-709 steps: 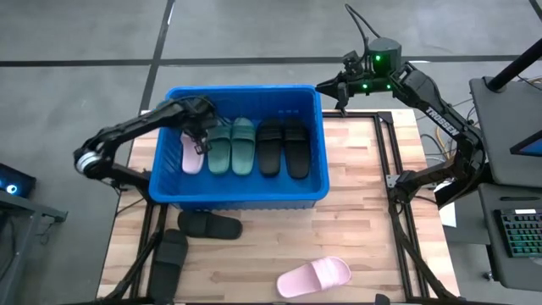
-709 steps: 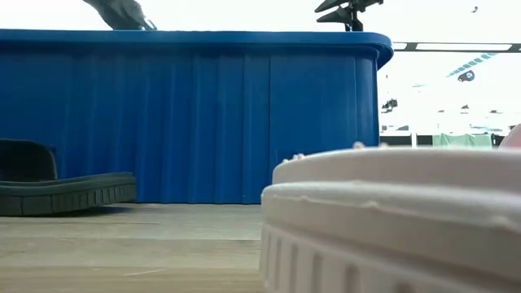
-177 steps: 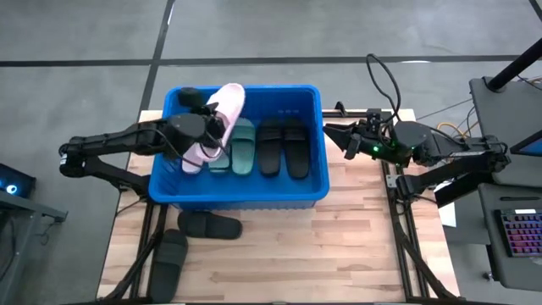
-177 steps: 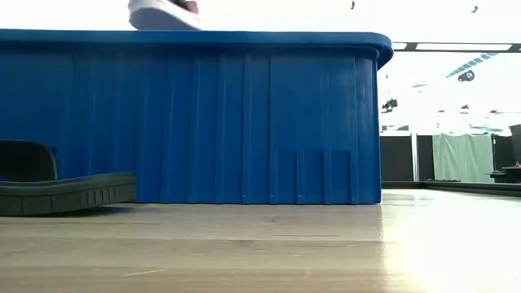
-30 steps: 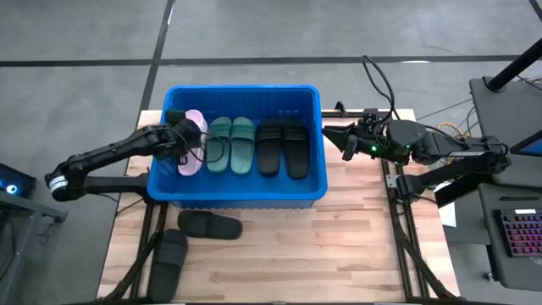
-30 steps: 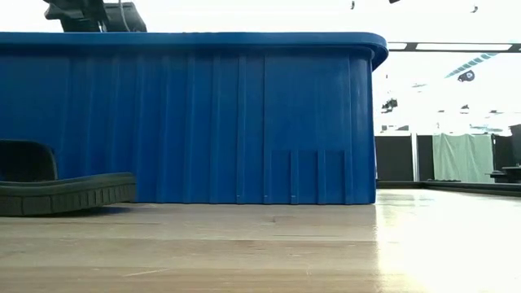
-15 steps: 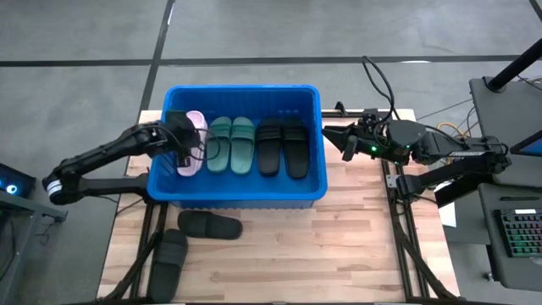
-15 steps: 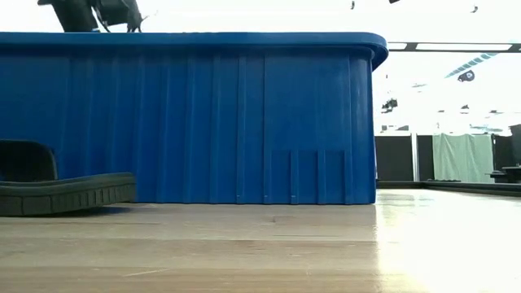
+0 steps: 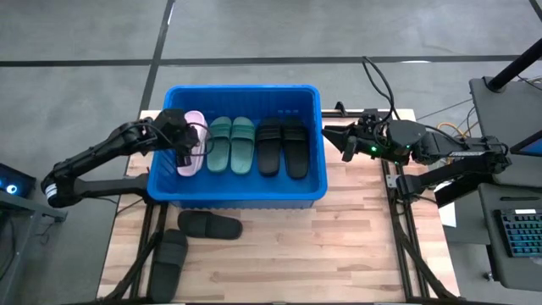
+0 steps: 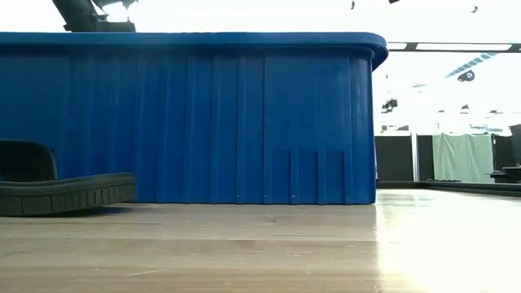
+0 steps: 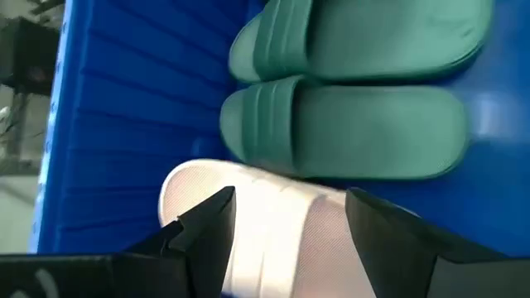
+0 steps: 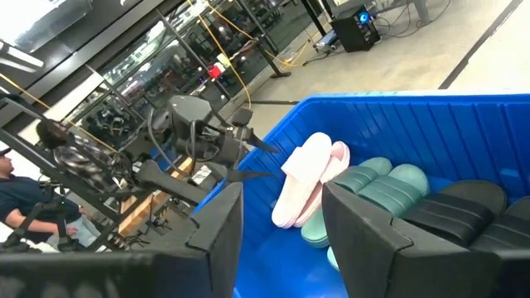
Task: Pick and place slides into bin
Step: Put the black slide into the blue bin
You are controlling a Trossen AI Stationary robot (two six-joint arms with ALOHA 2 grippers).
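The blue bin (image 9: 240, 200) stands mid-table. Inside it lie pale pink slides (image 9: 191, 146) at its left end, two green slides (image 9: 232, 146) and two black slides (image 9: 284, 148). My left gripper (image 11: 290, 228) hovers open over the pink slides (image 11: 273, 223), one finger on either side and no touch that I can see. Two more black slides (image 9: 209, 224) (image 9: 169, 258) rest flat on the table in front of the bin. Right of the bin, my right gripper (image 9: 340, 140) waits open and holds nothing.
The bin's tall ribbed wall (image 10: 203, 122) blocks the low view, with one black slide (image 10: 65, 191) at its left foot. Bare wood (image 9: 356, 246) lies in front of the bin to the right. A person (image 12: 16, 194) stands in the room beyond the table.
My left gripper has drawn back a little toward the table's left edge, now open above the pink slides. The slides in the bin have been joined by the pink one from the table.
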